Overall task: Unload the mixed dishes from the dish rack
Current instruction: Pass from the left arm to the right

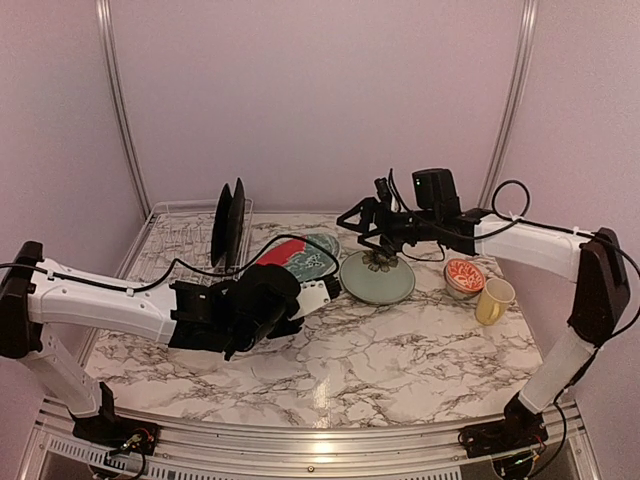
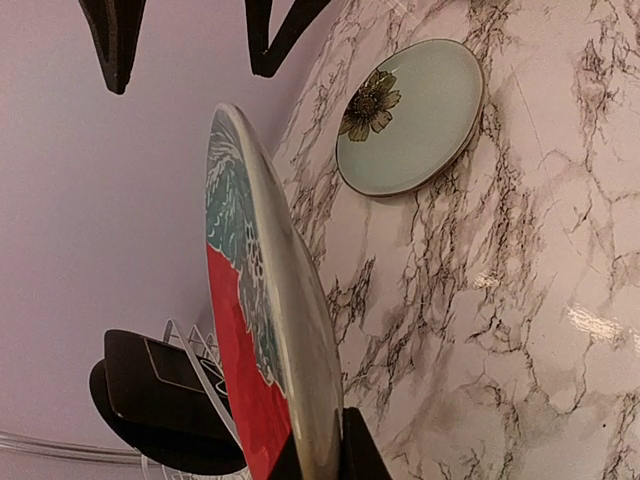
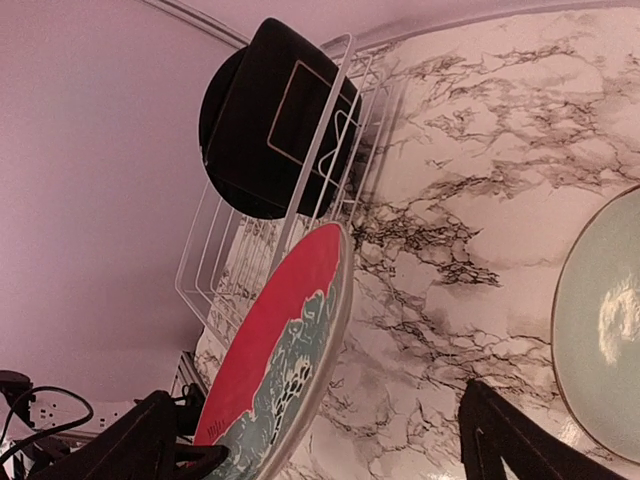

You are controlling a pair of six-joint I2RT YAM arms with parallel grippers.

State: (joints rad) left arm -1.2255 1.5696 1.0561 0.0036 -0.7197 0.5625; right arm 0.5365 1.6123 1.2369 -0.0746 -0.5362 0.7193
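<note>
My left gripper (image 1: pixel 328 284) (image 2: pixel 320 445) is shut on the rim of the red plate with teal leaves (image 1: pixel 298 257) (image 2: pixel 245 330) (image 3: pixel 280 350), holding it tilted on edge just right of the dish rack (image 1: pixel 175 240) (image 3: pixel 215 265). Two black plates (image 1: pixel 228 222) (image 2: pixel 160 400) (image 3: pixel 270 120) stand upright in the rack. On the marble lie the pale green plate (image 1: pixel 377 278) (image 2: pixel 415 115) (image 3: pixel 600 330), the small red-and-white bowl (image 1: pixel 464 275) and the yellow mug (image 1: pixel 493 300). My right gripper (image 1: pixel 365 230) (image 3: pixel 325 455) hangs open above the green plate's left edge, facing the red plate.
The rack sits at the table's back left corner against the purple walls. The right arm stretches across the back, over the bowl and mug. The left arm lies low across the table's left half.
</note>
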